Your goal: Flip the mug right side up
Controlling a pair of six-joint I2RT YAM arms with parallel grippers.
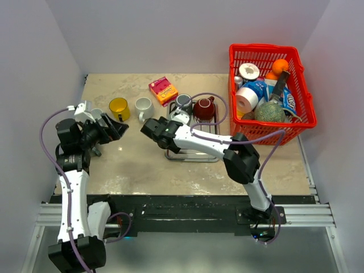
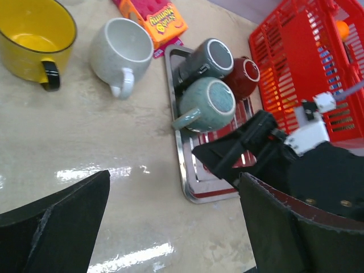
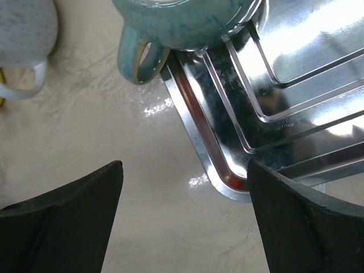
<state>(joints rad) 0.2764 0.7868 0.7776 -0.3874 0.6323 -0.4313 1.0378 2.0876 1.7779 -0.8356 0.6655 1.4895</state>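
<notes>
Three mugs stand upside down on a metal tray (image 2: 196, 187): a teal mug (image 2: 208, 102) at the tray's left edge with its handle toward the table, a grey mug (image 2: 208, 59) and a dark red mug (image 2: 242, 77) behind it. In the top view the teal mug (image 1: 180, 118) is just right of my right gripper (image 1: 149, 128), which is open and empty. The right wrist view shows the teal mug (image 3: 187, 23) ahead of the open right gripper (image 3: 185, 210), above bare table by the tray's corner (image 3: 227, 182). My left gripper (image 1: 116, 129) is open, empty, left of the tray.
A yellow mug (image 1: 119, 108) and a white mug (image 1: 144, 108) stand upright at the back left. A pink and orange box (image 1: 163, 90) lies behind them. A red basket (image 1: 301, 85) full of groceries stands at the back right.
</notes>
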